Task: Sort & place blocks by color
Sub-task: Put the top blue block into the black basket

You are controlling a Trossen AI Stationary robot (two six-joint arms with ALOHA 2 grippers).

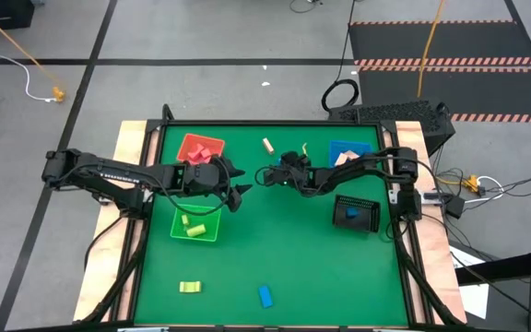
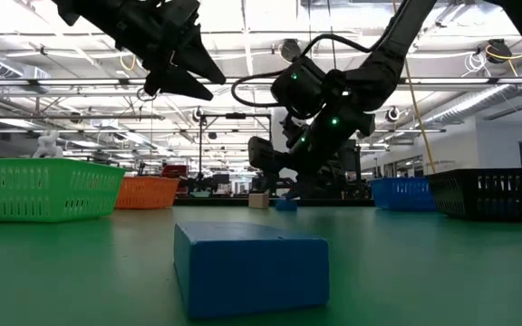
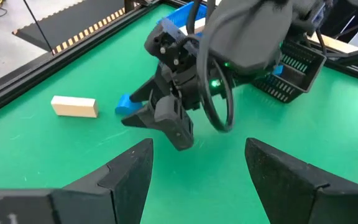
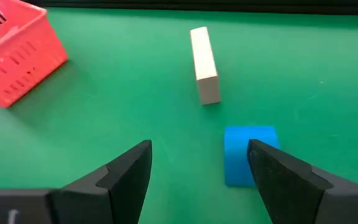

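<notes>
My right gripper (image 4: 197, 171) hangs over the green table (image 1: 284, 249) near its middle, fingers spread wide and holding nothing; a small blue block (image 4: 249, 154) lies on the cloth just beside one fingertip, and a tan block (image 4: 204, 64) lies a little beyond it; the corner of the red tray (image 4: 14, 59) sits off to one side, well apart from both. My left gripper (image 3: 197, 171) is also open wide and empty, raised above the table and pointing straight at my right gripper (image 3: 166, 118), so the two nearly face each other over the table's centre; between them there is only bare cloth. In the high view the red tray (image 1: 201, 148) holds red blocks (image 1: 200, 156), the green tray (image 1: 197, 224) beneath my left arm holds yellow blocks (image 1: 193, 228), and the blue tray (image 1: 348, 153) sits under my right arm; the black mesh basket (image 1: 356, 212) stands near my right arm with a blue piece inside. Near the front edge a yellow block (image 1: 190, 287) and a blue block (image 1: 265, 296) lie well apart; a small yellow bit (image 1: 305, 148) lies near the back.
</notes>
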